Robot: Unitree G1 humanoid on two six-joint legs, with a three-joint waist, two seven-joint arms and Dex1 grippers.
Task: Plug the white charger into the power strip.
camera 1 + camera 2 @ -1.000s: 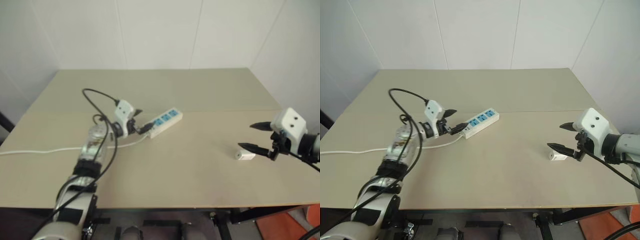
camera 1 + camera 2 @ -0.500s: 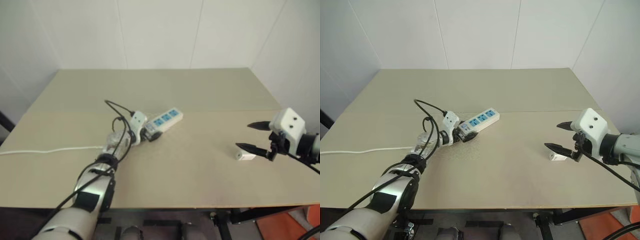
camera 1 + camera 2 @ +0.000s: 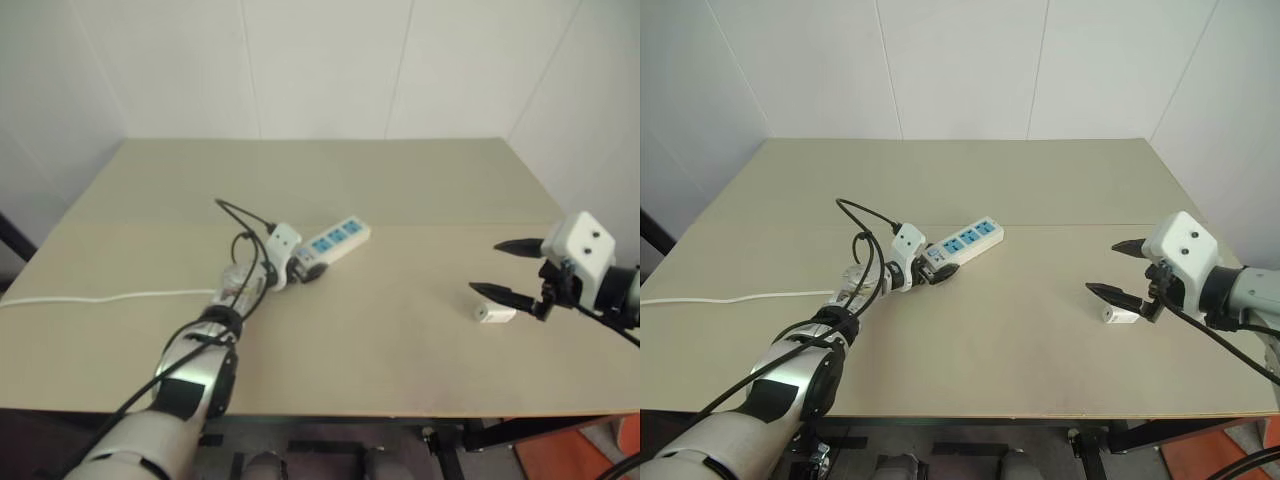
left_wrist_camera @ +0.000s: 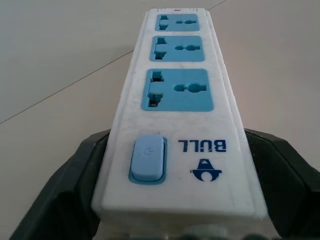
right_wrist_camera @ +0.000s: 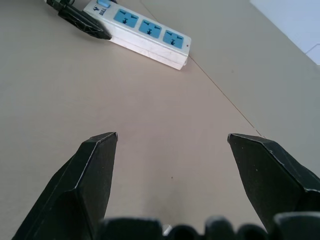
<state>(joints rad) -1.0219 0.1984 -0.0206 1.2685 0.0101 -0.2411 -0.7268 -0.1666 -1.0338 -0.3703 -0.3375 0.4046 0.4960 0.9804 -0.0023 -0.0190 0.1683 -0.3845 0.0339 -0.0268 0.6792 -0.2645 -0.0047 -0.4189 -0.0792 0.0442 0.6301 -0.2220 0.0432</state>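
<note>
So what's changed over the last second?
The left pincer dropped to the table and began closing on the switch end of the strip, its fingers on either side. The strip stayed put. The right pincer stays open above the charger, which hasn't moved.

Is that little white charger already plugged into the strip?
No, the white charger lies on the table by the right gripper, far from the power strip.

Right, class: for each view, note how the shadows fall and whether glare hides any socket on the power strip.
Left eye view: soft, even light, with only a faint shadow on the table under the left end effector. Left wrist view: no glare on the power strip, and all three blue sockets are readable. Right eye view: the white charger casts a small soft shadow.
</note>
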